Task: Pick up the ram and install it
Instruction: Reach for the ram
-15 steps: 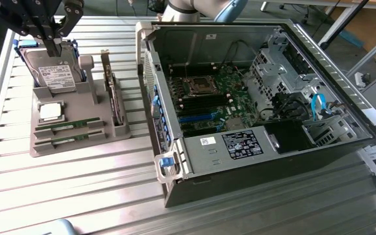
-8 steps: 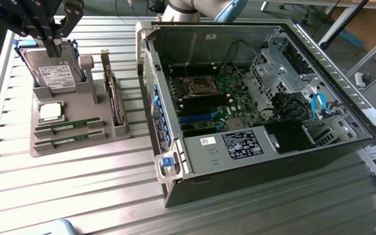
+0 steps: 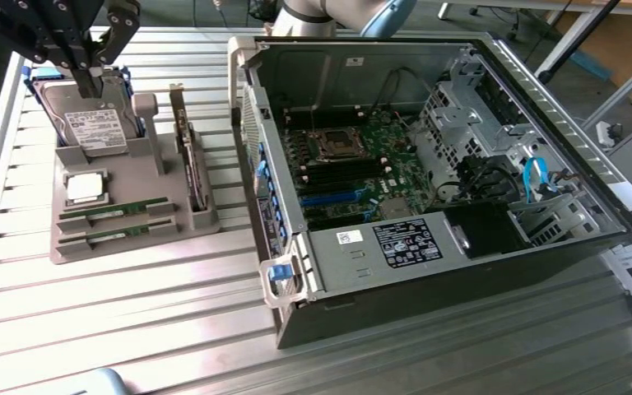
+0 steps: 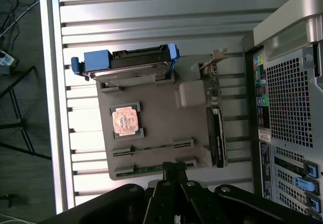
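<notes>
Nearest, the hand [image 4: 174, 168] hangs pinched shut and empty above the grey holder [image 3: 141, 245], near the counter's [image 3: 129, 313] edge at the exterior view's left. Both ram sticks [image 3: 113, 211] lie slotted side by side at the holder's corner; the open case [image 3: 327, 255] lies alongside.

- At the exterior view's left you have a grey holder tray [image 3: 141, 185] on the slatted metal table [image 3: 129, 329].
- Your hard drive with blue rails [image 3: 95, 119] sits at the tray's upper end, with a square processor chip [image 3: 85, 188] just below it.
- A dark expansion card [image 3: 192, 156] stands on edge along the tray's right side.
- To the right you see the open computer case [image 3: 338, 304], its motherboard [image 3: 371, 164] exposed.
</notes>
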Robot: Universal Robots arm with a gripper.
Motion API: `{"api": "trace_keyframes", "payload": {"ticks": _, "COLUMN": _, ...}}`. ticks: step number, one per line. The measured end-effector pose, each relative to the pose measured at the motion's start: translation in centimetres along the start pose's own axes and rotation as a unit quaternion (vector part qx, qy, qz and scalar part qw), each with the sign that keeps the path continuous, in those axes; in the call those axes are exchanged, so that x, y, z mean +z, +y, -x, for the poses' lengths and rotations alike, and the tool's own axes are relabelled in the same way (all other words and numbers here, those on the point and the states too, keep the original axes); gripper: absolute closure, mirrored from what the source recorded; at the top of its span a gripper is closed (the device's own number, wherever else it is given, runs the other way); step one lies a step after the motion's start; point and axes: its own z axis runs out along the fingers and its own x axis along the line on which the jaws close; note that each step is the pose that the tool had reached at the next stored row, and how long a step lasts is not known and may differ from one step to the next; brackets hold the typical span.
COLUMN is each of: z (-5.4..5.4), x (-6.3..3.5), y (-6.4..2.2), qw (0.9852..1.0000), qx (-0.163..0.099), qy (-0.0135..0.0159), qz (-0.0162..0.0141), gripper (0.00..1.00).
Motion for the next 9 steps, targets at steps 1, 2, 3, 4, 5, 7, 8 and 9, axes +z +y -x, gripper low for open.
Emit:
{"api": "trace_keyframes", "payload": {"ticks": 1, "z": 0.00, "x": 0.00, "y": -0.02, "qw": 1.0000, "qx": 0.000, "qy": 0.0000, "qz": 0.0000, "gripper": 0.89}}
{"api": "trace_keyframes", "payload": {"ticks": 2, "z": 0.00, "x": 0.00, "y": -0.04, "qw": 1.0000, "qx": 0.000, "qy": 0.0000, "qz": 0.0000, "gripper": 0.89}}
{"api": "trace_keyframes", "payload": {"ticks": 3, "z": 0.01, "x": -0.01, "y": -0.05, "qw": 1.0000, "qx": 0.000, "qy": 0.0000, "qz": 0.0000, "gripper": 0.89}}
{"api": "trace_keyframes", "payload": {"ticks": 4, "z": 0.01, "x": 0.00, "y": -0.07, "qw": 1.0000, "qx": 0.000, "qy": 0.0000, "qz": 0.0000, "gripper": 0.89}}
{"api": "trace_keyframes", "payload": {"ticks": 5, "z": 0.01, "x": -0.01, "y": -0.09, "qw": 1.0000, "qx": 0.000, "qy": 0.0000, "qz": 0.0000, "gripper": 0.89}}
{"api": "trace_keyframes", "payload": {"ticks": 7, "z": 0.01, "x": 0.00, "y": -0.12, "qw": 1.0000, "qx": 0.000, "qy": 0.0000, "qz": 0.0000, "gripper": 0.89}}
{"api": "trace_keyframes", "payload": {"ticks": 8, "z": 0.01, "x": 0.00, "y": -0.14, "qw": 1.0000, "qx": 0.000, "qy": 0.0000, "qz": 0.0000, "gripper": 0.89}}
{"api": "trace_keyframes", "payload": {"ticks": 9, "z": 0.01, "x": -0.01, "y": -0.17, "qw": 1.0000, "qx": 0.000, "qy": 0.0000, "qz": 0.0000, "gripper": 0.89}}
